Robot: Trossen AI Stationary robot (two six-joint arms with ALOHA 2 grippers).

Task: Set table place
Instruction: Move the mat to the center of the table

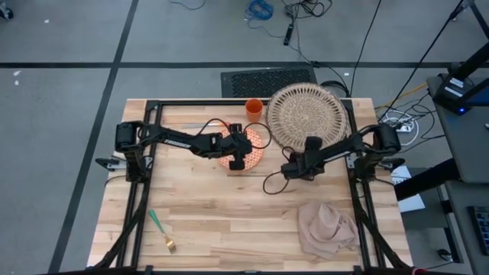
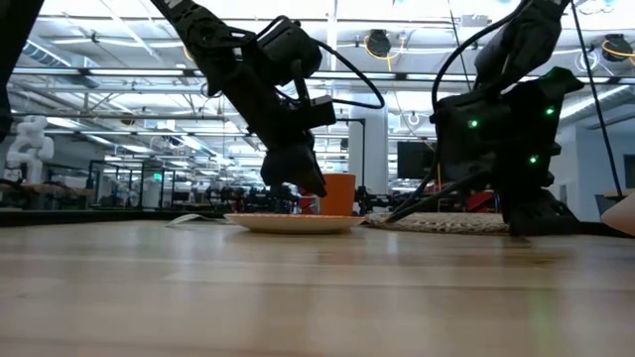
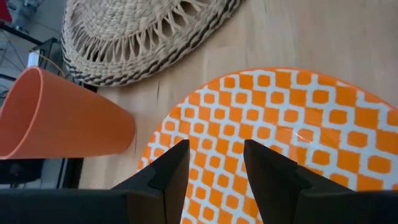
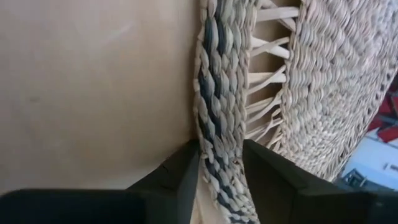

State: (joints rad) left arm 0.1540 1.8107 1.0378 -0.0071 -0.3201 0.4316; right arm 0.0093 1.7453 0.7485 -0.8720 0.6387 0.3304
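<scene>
The right hand (image 4: 219, 163) had its two fingers set astride the braided rim of the wicker placemat (image 1: 306, 114), one on each side, so it was grasping that edge, probably to drag the mat to a better spot. The placemat lay at the far side of the table (image 1: 229, 229), its far rim close to the table's far edge. The left hand (image 3: 215, 167) hovered over the orange-patterned plate (image 1: 257, 153) with fingers spread apart and nothing between them, perhaps ready to take the plate by its rim. The plate sat just beside the placemat, and the orange cup (image 1: 254, 108) stood near both. The napkin (image 1: 327, 226) and the fork (image 1: 161, 231) lay well apart near the front edge. The middle of the table offered the widest open room for moving things.
</scene>
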